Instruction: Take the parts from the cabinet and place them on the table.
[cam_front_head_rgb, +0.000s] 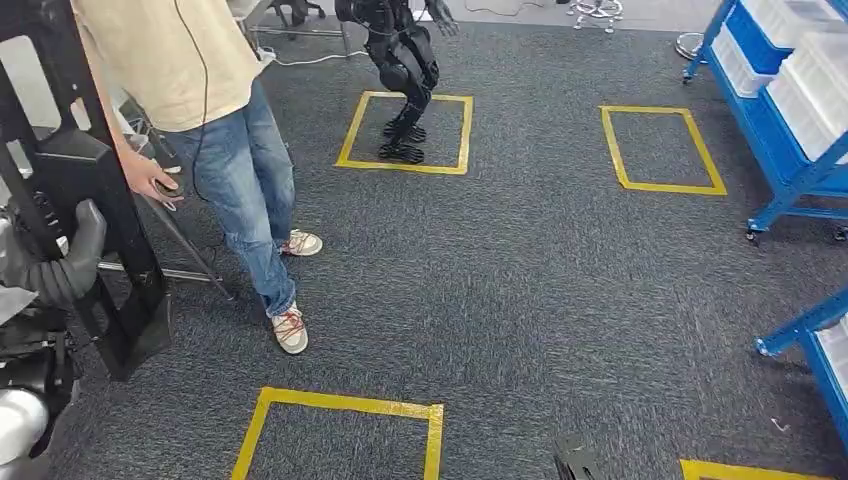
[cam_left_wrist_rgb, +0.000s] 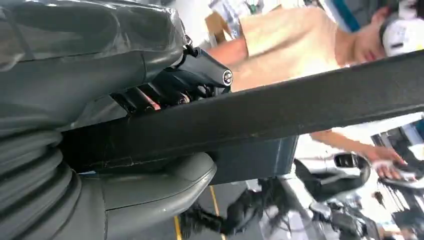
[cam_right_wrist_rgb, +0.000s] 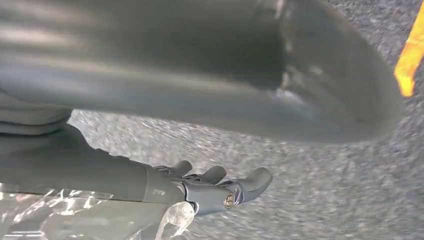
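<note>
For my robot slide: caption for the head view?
Left hand grips a black frame part beside a person.

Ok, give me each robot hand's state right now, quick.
Left robot hand: grips the black metal frame part.
Right robot hand: holds nothing, fingers apart, above the grey carpet.

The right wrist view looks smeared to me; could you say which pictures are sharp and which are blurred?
Head view: sharp, evenly lit carpet. Left wrist view: the black part held by the left hand is fairly clear, the person behind soft and washed out. Right wrist view: carpet streaked by motion blur, right hand clearer.
</note>
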